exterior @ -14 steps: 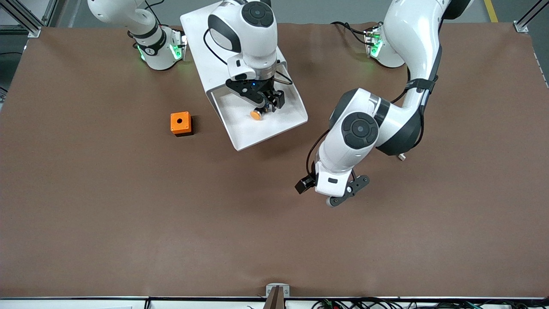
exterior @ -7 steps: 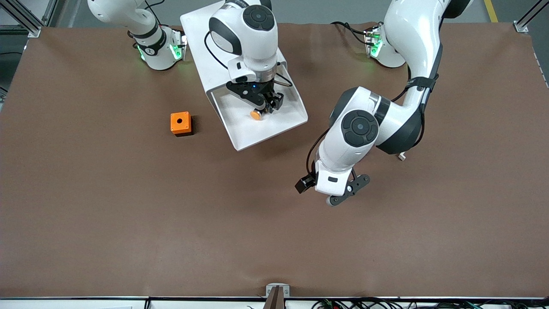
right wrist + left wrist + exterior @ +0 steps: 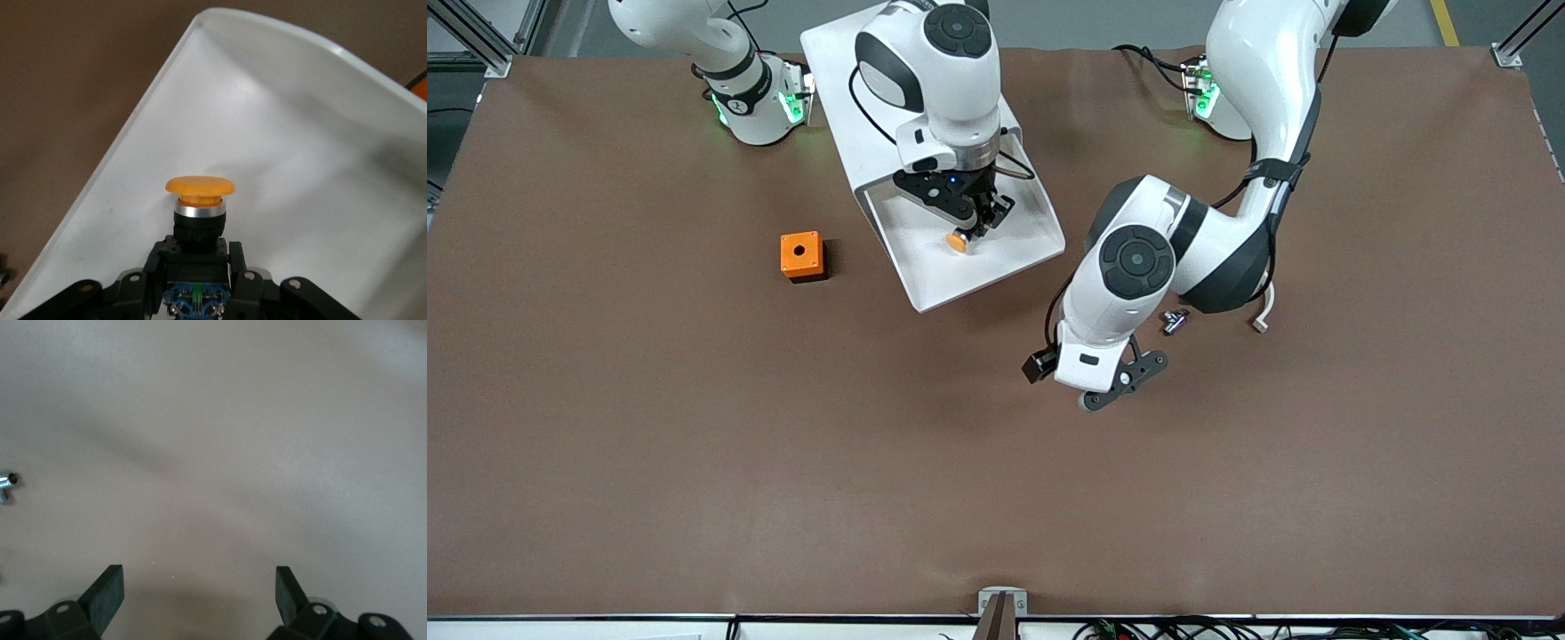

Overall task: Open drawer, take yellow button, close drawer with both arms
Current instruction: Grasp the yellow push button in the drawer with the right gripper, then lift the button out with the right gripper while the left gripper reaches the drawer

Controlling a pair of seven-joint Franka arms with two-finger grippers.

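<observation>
The top drawer stands pulled out of the white cabinet, toward the front camera. My right gripper is inside the open drawer, shut on the button. In the right wrist view the orange cap sticks out past the fingers, which clamp the black-blue body over the white drawer floor. My left gripper is open and empty, over bare table nearer the front camera than the drawer. Its two fingers stand wide apart in the left wrist view.
An orange cube with a hole sits on the table beside the drawer, toward the right arm's end. A small metal piece and a small white piece lie under the left arm. The metal piece shows in the left wrist view.
My left arm has swung toward the drawer, and the small metal piece under it has come into view. My right gripper has closed on the button in the drawer, moving only slightly.
</observation>
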